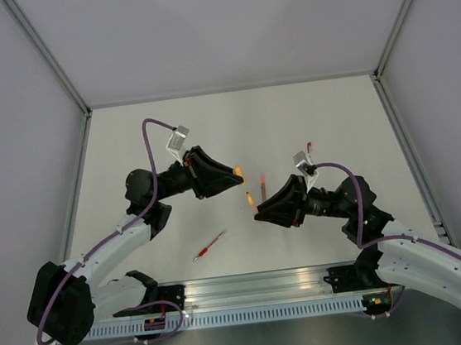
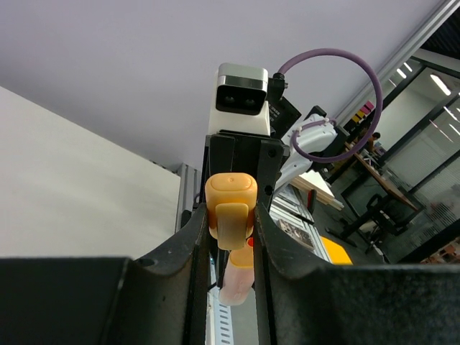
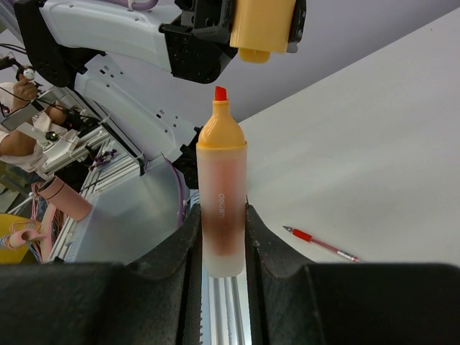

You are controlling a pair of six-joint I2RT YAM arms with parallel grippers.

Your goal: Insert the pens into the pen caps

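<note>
Grey walls (image 1: 222,23) closed in a white desk (image 1: 332,111) on three sides. Along its near edge ran a ribbed aluminium rail (image 1: 260,287). Just beyond that, left of centre, a slim red pen (image 1: 210,246) lay flat with neither arm on it.

Over the desk's middle, the right pincer (image 3: 223,219) was clamped on the frosted body of an orange-collared highlighter (image 3: 221,158), whose red tip was bare. The left pincer (image 2: 230,210) was clamped on a chunky orange plastic cap (image 3: 262,25) with a clip.

In the right wrist view, the highlighter's long axis pointed up toward the cap's open mouth. The two were close but apart, and the tip sat slightly left of the mouth. Both arms looked about equally near the meeting point. By my reading, the coming push needed a small sideways correction before pen and cap could close along that axis.
</note>
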